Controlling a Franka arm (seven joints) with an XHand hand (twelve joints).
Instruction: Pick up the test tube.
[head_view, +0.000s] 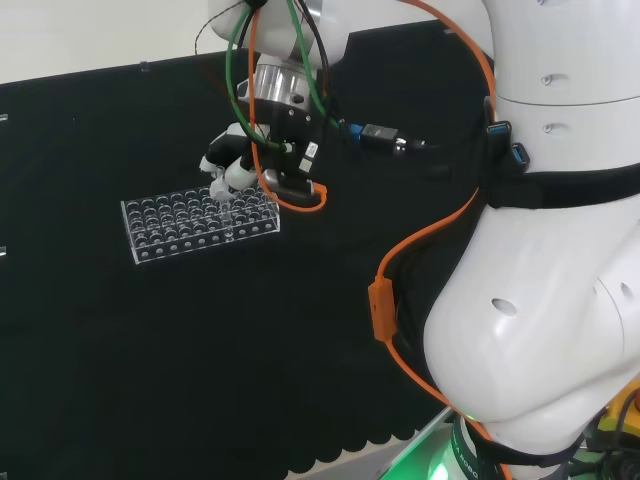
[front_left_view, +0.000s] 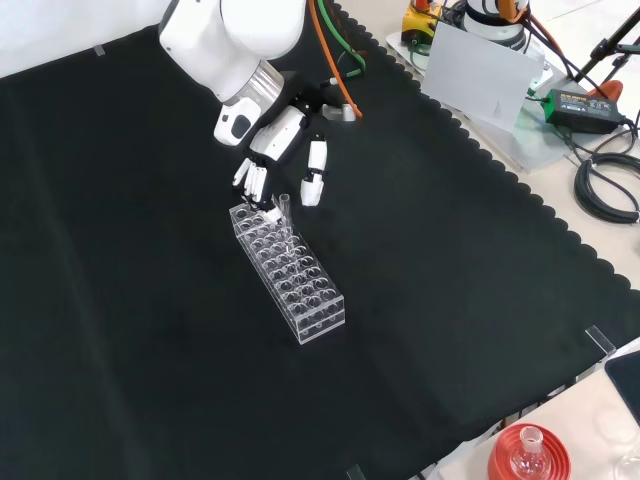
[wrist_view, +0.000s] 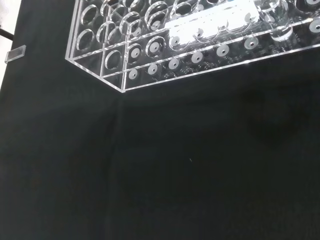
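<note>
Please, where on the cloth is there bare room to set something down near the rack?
Bare cloth lies on both long sides of the rack and past its near end in the front view. It is crowded at the far end, where the hand hangs over the tube.

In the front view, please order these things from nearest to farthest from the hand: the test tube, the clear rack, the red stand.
1. test tube: right at the fingertips of the hand, at the rack's upper end.
2. clear rack: just below the hand, running toward lower right.
3. red stand: far off, bottom right corner.
</note>
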